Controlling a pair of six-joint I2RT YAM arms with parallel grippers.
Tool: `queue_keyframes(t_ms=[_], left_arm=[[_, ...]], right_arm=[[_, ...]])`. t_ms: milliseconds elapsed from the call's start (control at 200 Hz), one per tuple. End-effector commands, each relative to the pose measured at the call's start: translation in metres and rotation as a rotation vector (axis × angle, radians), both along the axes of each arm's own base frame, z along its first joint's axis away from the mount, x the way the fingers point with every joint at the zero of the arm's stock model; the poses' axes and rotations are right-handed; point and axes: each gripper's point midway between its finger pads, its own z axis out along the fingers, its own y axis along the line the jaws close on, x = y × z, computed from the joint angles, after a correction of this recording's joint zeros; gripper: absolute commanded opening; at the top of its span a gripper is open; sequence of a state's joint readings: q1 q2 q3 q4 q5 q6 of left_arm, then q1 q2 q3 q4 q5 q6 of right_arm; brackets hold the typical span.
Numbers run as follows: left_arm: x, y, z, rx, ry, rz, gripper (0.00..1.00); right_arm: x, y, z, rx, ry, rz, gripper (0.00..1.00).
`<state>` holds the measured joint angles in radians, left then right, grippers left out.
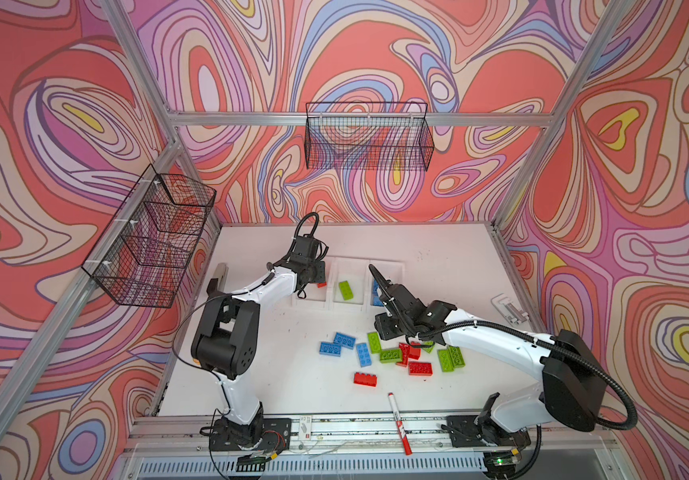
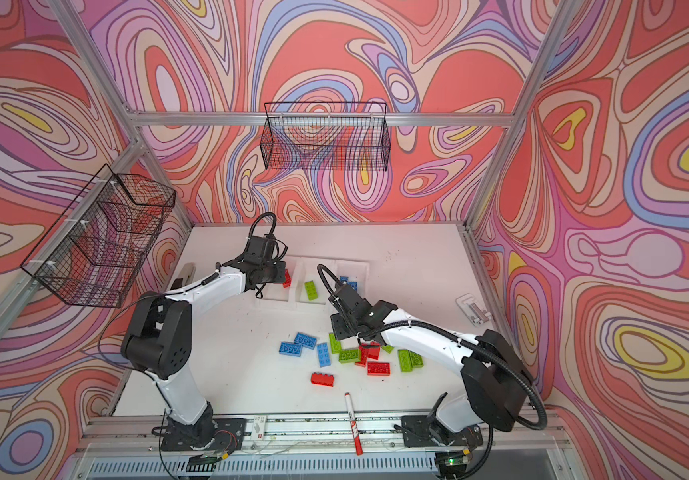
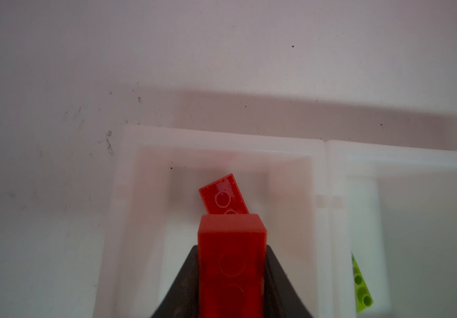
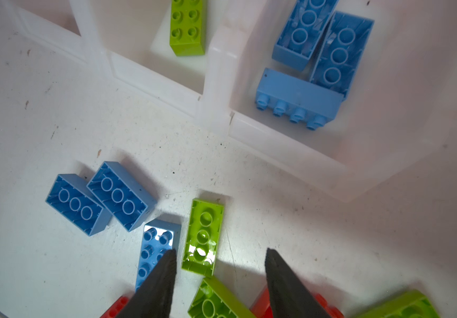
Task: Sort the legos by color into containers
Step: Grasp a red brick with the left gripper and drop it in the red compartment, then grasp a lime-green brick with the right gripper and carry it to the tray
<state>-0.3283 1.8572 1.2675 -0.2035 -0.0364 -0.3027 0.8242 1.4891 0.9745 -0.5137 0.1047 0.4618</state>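
My left gripper (image 3: 232,249) is shut on a red lego (image 3: 231,234) and hangs over the left one of the three joined white containers (image 1: 349,308). That bin (image 3: 221,137) holds one red brick (image 3: 223,195). The middle bin holds a lime green brick (image 1: 345,290), and the right bin holds light blue bricks (image 4: 299,93). My right gripper (image 4: 221,251) stands open and empty above loose legos on the table, just over an upturned green brick (image 4: 203,236) and a blue brick (image 4: 155,247). In both top views the loose pile (image 1: 390,355) mixes blue, green and red.
A red-and-white marker pen (image 1: 398,424) lies near the front rail. Black wire baskets hang on the back wall (image 1: 369,141) and the left wall (image 1: 155,241). A small white object (image 1: 509,309) lies at the table's right edge, a grey one (image 1: 221,274) at its left edge.
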Motion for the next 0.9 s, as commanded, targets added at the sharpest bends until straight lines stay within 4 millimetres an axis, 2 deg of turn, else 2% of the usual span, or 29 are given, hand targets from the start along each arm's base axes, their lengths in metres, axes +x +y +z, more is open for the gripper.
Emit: queue_keyframes(t_ms=[0, 95, 230, 331, 661, 766, 891], left_arm=[[0.013, 0.000, 0.003, -0.019, -0.021, 0.010, 0.36], [0.013, 0.005, 0.000, -0.002, -0.022, 0.036, 0.50], [0.010, 0.014, 0.003, 0.027, -0.035, 0.062, 0.58], [0.009, 0.019, 0.015, 0.032, -0.061, 0.075, 0.64], [-0.010, 0.044, 0.093, 0.068, -0.220, 0.095, 0.68], [-0.023, 0.050, 0.104, 0.055, -0.243, 0.103, 0.68], [-0.043, 0.054, 0.102, 0.030, -0.250, 0.109, 0.68]], right_arm=[[-0.005, 0.003, -0.011, -0.012, 0.019, -0.013, 0.56], [-0.005, 0.008, -0.013, -0.006, 0.029, -0.009, 0.56], [-0.010, 0.015, -0.025, -0.007, 0.057, 0.014, 0.57], [-0.014, 0.018, -0.034, -0.017, 0.080, 0.030, 0.57], [-0.020, 0.029, -0.049, -0.022, 0.121, 0.065, 0.57], [-0.021, 0.026, -0.058, -0.053, 0.134, 0.060, 0.57], [-0.019, 0.021, -0.068, -0.100, 0.144, 0.041, 0.56]])
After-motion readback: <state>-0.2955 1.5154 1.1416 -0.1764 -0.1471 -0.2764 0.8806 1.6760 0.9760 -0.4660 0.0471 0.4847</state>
